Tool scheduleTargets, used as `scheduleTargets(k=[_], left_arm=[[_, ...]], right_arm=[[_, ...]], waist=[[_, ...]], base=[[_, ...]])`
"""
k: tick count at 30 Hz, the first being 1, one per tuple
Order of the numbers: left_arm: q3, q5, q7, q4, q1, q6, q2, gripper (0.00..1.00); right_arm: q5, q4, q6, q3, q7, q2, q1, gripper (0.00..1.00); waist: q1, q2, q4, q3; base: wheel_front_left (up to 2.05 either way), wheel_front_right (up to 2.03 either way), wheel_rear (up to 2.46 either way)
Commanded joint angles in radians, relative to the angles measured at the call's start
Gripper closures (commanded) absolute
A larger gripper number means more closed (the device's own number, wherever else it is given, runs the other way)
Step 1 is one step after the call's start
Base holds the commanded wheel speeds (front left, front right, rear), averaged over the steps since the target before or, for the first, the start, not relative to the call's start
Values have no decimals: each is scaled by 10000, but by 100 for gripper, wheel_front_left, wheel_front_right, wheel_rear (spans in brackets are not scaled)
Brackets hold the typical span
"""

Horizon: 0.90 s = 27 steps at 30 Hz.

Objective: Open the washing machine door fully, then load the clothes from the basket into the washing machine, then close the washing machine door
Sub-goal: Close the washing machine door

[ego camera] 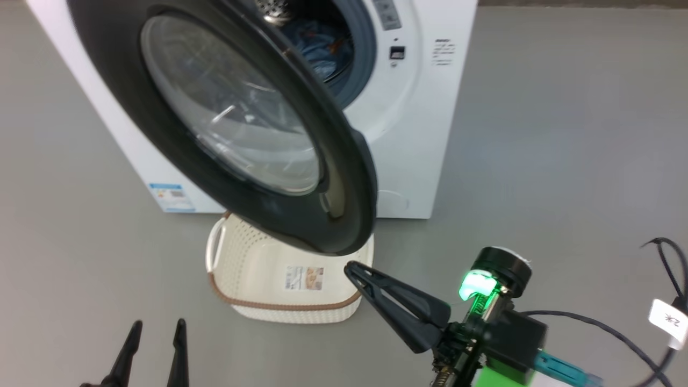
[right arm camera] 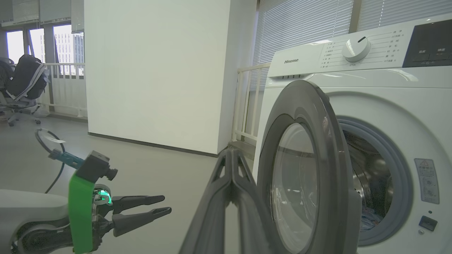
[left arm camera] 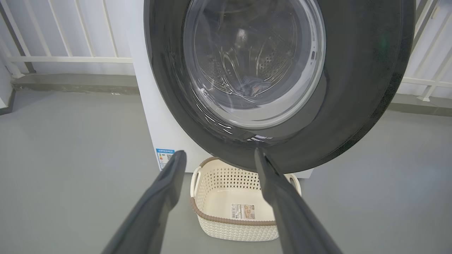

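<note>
The washing machine door (ego camera: 226,123) with its black rim and glass bowl stands part-way open, swung out from the white washing machine (ego camera: 424,123). The light blue clothes (ego camera: 320,48) lie inside the drum, seen past the door's edge. Below the door sits the cream basket (ego camera: 269,279), holding nothing but its label sticker. My right gripper (ego camera: 350,269) is shut, tips just under the door's lower rim near its outer face; I cannot tell if it touches. My left gripper (ego camera: 158,325) is open at the lower left, pointing at the door (left arm camera: 282,70) and basket (left arm camera: 236,208).
Grey floor (ego camera: 564,134) spreads around the machine. A dark cable (ego camera: 618,333) with a white tag hangs at my right wrist. A white wall (right arm camera: 155,70) and railing stand beside the machine (right arm camera: 388,106); an office chair (right arm camera: 21,84) sits far off.
</note>
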Motion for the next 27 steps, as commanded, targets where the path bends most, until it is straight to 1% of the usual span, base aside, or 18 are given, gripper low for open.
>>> scheduleTargets(k=[1,8,15,21,27], left_arm=[[201,-133,-122,-260,-542,-30,60,0],[-146,-320,-122,-321,-989,-30,27,0],[-624,-608,-122,-274,-1622,-30,0,0],[-917,-828,-122,-169,-2013,-30,-10,0],[-1173,-990,-122,-103,-2322,-30,-12,0]], right_arm=[[214,117,16,341,-45,-72,-361,100],[573,1508,16,779,-45,-223,-970,100],[671,3080,16,583,-45,84,-1878,100],[470,4178,16,-184,-45,528,-2399,100],[-130,4814,16,-1653,-45,1126,-2716,100]], waist=[[0,0,481,379],[0,0,1124,1060],[0,0,1760,1889],[0,0,2063,2305],[0,0,2100,2674]], base=[[0,0,0],[0,0,0],[0,0,0],[0,0,0],[0,0,0]])
